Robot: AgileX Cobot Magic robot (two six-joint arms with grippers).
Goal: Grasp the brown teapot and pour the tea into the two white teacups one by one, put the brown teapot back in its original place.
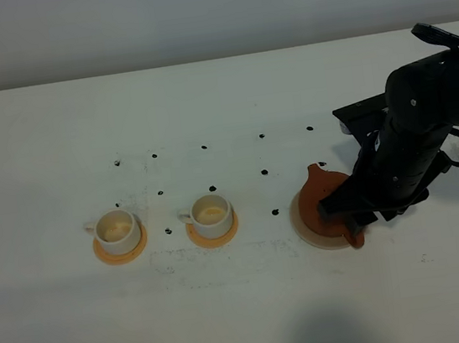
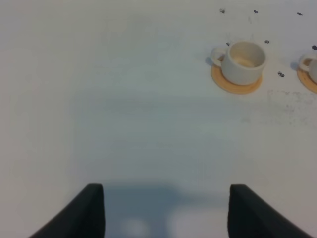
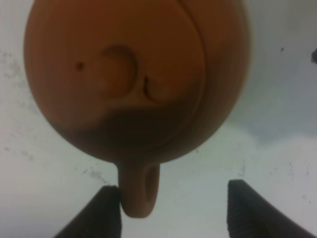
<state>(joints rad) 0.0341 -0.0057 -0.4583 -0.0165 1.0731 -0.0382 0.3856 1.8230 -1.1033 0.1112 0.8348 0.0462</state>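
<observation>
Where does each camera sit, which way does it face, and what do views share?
Exterior high: mounted high, looking down on the table; shows two white teacups, the brown teapot and the right arm.
Left wrist: on the left arm, facing down past its open fingers to table and both teacups.
Right wrist: on the right arm, directly above the teapot; its fingers stand either side of the handle.
Shared: exterior and right wrist both show the teapot; exterior and left wrist, both teacups.
</observation>
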